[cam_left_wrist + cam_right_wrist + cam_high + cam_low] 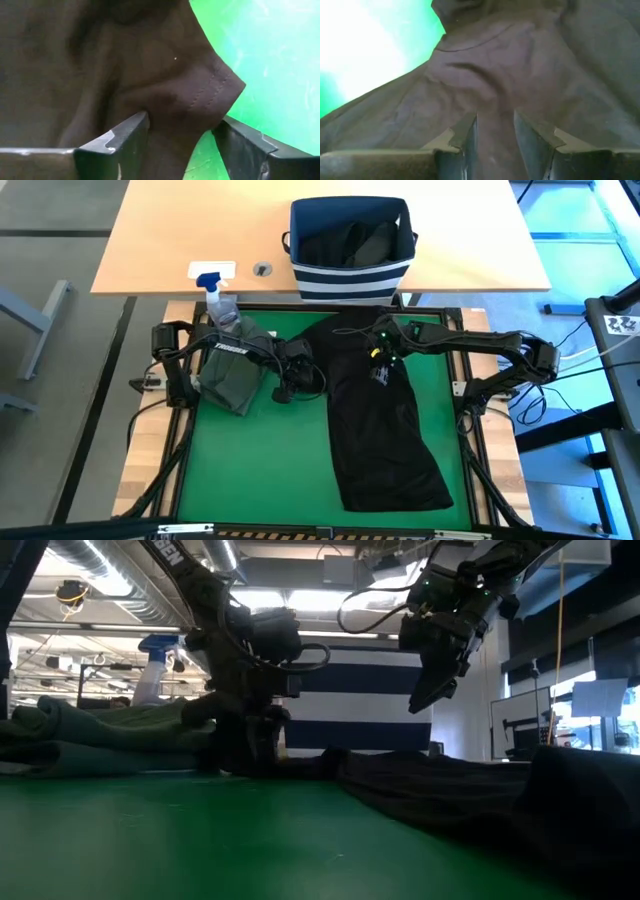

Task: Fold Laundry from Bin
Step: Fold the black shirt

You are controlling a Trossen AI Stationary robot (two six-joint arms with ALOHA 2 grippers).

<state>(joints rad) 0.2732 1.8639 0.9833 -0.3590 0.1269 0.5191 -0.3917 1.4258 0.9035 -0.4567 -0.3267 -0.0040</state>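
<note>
While my left end effector (pixel 297 370) sits low at the far-left corner of the black garment (pixel 385 430), its fingers (pixel 120 137) stand wide apart with a stitched hem corner of that cloth between them, not yet pinched. The garment's long axis runs from the bin (pixel 350 238) side toward the front edge of the green mat (pixel 260 470), so the cloth spreads away to my right from this corner; the left arm is nearer this edge.

My right end effector (pixel 380 360) hovers over the upper middle of the same garment, fingers (pixel 462 135) partly closed with a narrow gap; I cannot tell whether a fold is caught between them.

A folded olive garment (pixel 232 375) lies at the mat's left edge, beside a spray bottle (pixel 218 300). The bin, more cloth inside, stands on the wooden counter (pixel 180 230) beyond the mat. Free mat lies toward the front left.
</note>
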